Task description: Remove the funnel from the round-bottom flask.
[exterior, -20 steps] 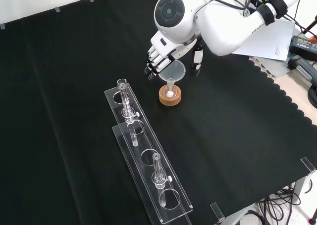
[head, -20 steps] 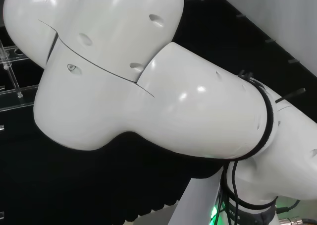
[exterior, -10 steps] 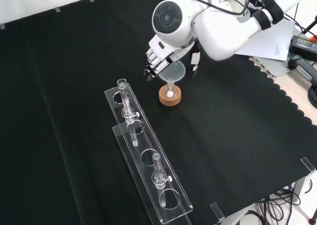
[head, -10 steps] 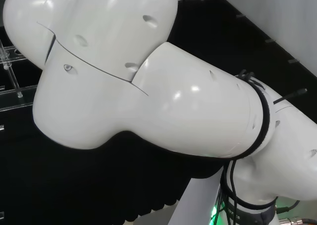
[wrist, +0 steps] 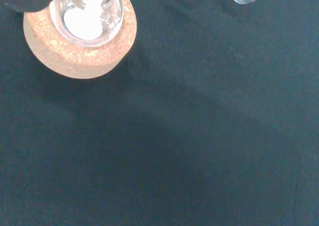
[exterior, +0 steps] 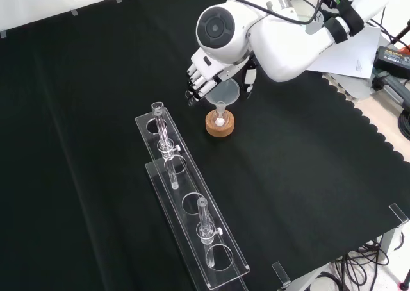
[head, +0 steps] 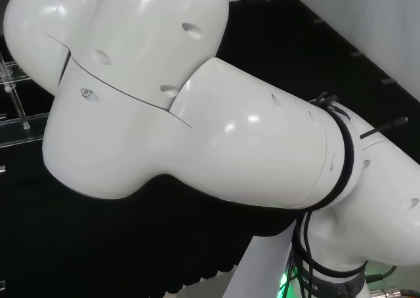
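Observation:
In the front view a clear funnel point(exterior: 223, 93) stands in the neck of a small round-bottom flask point(exterior: 220, 116), which rests on a cork ring point(exterior: 220, 126). The flask point(wrist: 89, 14) holds some white powder and its cork ring point(wrist: 75, 52) looks close in the wrist view. The black and white hand point(exterior: 204, 73) hangs over the funnel from behind. Its fingers point(exterior: 194, 88) reach down to the left of the funnel's rim and its thumb point(exterior: 246, 83) to the right. The hand is open around the funnel; I cannot tell whether it touches the rim.
Two clear racks point(exterior: 186, 204) with glass tubes lie in a line in front of the flask in the front view; a bit of rack point(head: 13, 81) shows at the head view's left. The arm's white links point(exterior: 282, 28) tower behind the hand. Papers point(exterior: 349, 54) lie at the cloth's right edge.
In the front view the arm's round link and the hand have shifted a little to the left, and the thumb has come closer to the funnel's rim. The funnel and flask have not moved.

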Tool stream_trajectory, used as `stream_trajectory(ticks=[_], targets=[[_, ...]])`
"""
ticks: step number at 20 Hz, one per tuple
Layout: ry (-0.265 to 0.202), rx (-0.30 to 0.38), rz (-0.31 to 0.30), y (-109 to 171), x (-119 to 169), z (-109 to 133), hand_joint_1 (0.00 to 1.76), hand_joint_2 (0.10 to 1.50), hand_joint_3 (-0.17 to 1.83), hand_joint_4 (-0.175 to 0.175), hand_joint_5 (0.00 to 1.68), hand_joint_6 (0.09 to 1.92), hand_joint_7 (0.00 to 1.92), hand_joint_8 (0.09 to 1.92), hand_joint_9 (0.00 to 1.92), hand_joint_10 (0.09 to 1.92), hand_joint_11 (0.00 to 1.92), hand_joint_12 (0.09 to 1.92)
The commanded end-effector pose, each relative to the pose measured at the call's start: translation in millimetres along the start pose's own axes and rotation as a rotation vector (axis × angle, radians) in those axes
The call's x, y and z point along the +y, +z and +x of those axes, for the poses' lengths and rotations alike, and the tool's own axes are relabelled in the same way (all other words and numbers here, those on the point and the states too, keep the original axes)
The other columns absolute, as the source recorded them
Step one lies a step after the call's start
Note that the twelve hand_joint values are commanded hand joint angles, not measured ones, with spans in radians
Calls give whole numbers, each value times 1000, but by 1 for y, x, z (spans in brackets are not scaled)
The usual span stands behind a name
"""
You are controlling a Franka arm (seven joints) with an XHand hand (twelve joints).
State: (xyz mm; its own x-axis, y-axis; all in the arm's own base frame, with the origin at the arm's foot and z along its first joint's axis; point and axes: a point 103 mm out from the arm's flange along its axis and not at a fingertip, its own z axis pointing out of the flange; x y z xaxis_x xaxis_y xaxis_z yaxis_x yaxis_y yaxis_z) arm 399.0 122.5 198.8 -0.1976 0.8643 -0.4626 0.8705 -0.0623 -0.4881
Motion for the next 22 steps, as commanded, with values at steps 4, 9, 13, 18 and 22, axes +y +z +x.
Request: stream_trajectory(ticks=[4,9,13,18,22], targets=[[-3,-6,-27,0,1,5,717,754,221,-33,191,87,104,712,618,620,508,1362],[16,-32,-82,-3,-1,9,759,801,340,-36,441,87,435,688,903,496,601,1290],[30,-45,-125,-5,-4,7,806,824,434,-5,698,284,619,650,1064,393,673,1236],[36,-39,-147,-14,-13,0,826,832,475,5,709,517,666,653,1143,350,700,1225],[41,-29,-163,-25,-25,-6,830,830,483,5,698,566,670,659,1161,345,714,1217]])
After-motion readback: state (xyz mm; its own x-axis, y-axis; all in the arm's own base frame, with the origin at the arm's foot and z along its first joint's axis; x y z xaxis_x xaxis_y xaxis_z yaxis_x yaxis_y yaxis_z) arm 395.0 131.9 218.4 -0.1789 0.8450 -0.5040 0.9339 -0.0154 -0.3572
